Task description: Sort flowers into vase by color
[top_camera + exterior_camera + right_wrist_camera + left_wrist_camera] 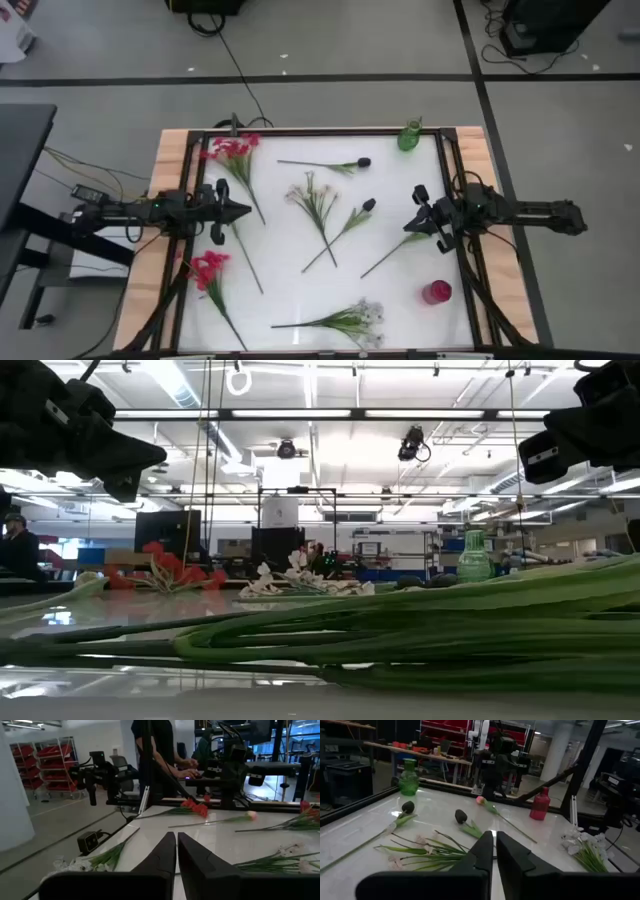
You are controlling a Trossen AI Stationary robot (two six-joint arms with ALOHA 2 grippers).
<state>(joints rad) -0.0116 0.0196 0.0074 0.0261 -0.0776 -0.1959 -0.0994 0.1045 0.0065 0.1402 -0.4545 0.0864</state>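
The flowers lie scattered on the white table. Red clusters [232,150] [208,268] are on the left, white sprays [312,197] [360,320] at centre and front, and dark buds [362,161] [369,205] toward the back. A pink tulip [480,800] lies close to the right arm. The green vase [410,136] stands at the back right and the red vase [437,292] at the front right. My left gripper [244,211] [495,852] hovers shut and empty between the red clusters. Near the tulip stem [390,255] my right gripper [408,228] [176,852] is also shut and empty.
A dark metal frame [300,131] borders the table, with wooden strips [168,160] outside it. A person [155,745] stands beyond the table's far side in the right wrist view. Green stems [450,630] fill the foreground of the low view.
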